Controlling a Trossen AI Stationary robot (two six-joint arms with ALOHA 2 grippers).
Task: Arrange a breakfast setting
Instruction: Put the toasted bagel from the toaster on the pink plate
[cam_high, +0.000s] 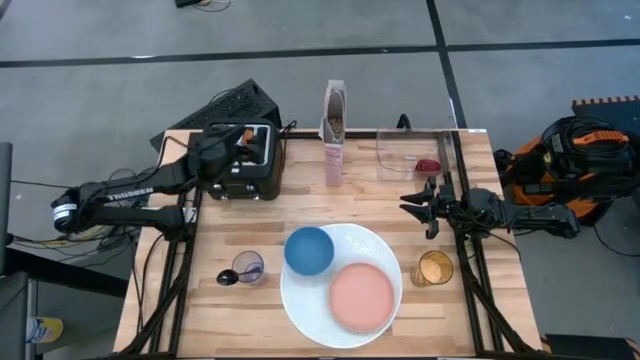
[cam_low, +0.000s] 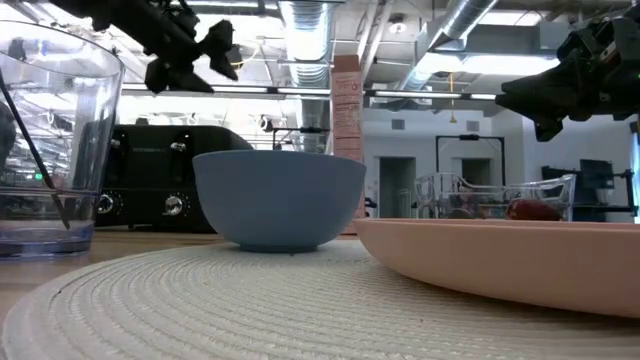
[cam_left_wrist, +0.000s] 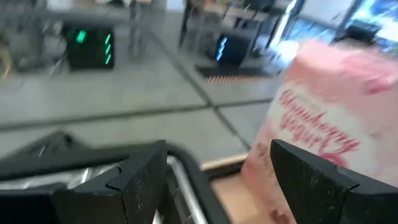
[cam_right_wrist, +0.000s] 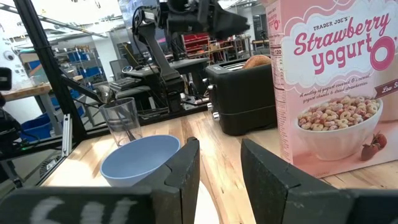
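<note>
A large white placemat (cam_high: 312, 315) at the near middle carries a blue bowl (cam_high: 308, 250) and a pink plate (cam_high: 361, 297). A black spoon (cam_high: 226, 277) stands in a clear glass (cam_high: 250, 266) to the placemat's left. A toasted bagel half (cam_right_wrist: 257, 61) sticks up out of a slot of the black toaster (cam_high: 250, 180) at the far left. A red fruit (cam_high: 428, 165) lies in a clear container (cam_high: 405, 150) at the far right. My left gripper (cam_left_wrist: 217, 149) hovers open above the toaster, touching nothing. My right gripper (cam_right_wrist: 217, 146) waits at the right, its fingers a little apart and nothing between them.
A tall pink-and-white cereal box (cam_high: 335, 130) stands upright at the far middle, just right of the toaster. A glass of orange-brown drink (cam_high: 434, 268) stands right of the white placemat. Bare wood lies between the toaster and the placemat.
</note>
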